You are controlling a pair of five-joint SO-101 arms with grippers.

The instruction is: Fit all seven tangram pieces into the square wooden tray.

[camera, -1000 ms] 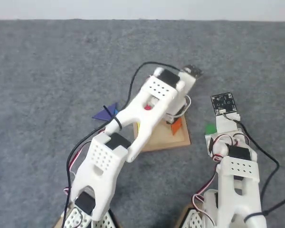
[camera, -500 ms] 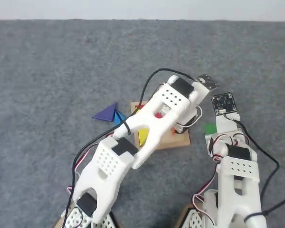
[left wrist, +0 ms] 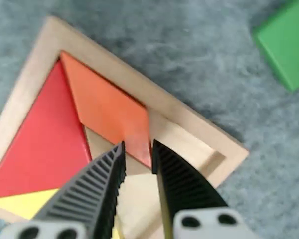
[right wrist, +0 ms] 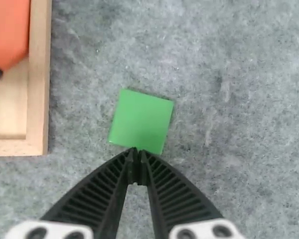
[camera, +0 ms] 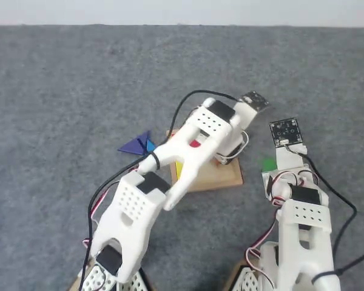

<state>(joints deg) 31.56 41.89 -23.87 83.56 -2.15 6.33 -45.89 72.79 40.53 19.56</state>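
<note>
The square wooden tray point(left wrist: 189, 119) holds a red triangle point(left wrist: 45, 134), a yellow piece point(left wrist: 25, 204) and an orange piece point(left wrist: 104, 107) beside the red one. My left gripper point(left wrist: 138, 149) hangs over the tray, shut on the orange piece's near corner, which lies flat in the tray. In the high view the left arm point(camera: 200, 136) covers most of the tray point(camera: 221, 177). A green square point(right wrist: 142, 120) lies flat on the carpet just outside the tray's rim point(right wrist: 39, 74). My right gripper point(right wrist: 134, 152) is shut and empty, its tips at the square's near edge.
A purple triangle point(camera: 135, 144) and a blue piece point(camera: 150, 146) lie on the grey carpet left of the tray. The right arm point(camera: 300, 212) stands at the right of the tray. Open carpet stretches behind and to the far left.
The left arm swung right over the tray's right edge, then came back left. The orange piece seen at the tray's right edge is now under the wrist. The right arm kept still.
</note>
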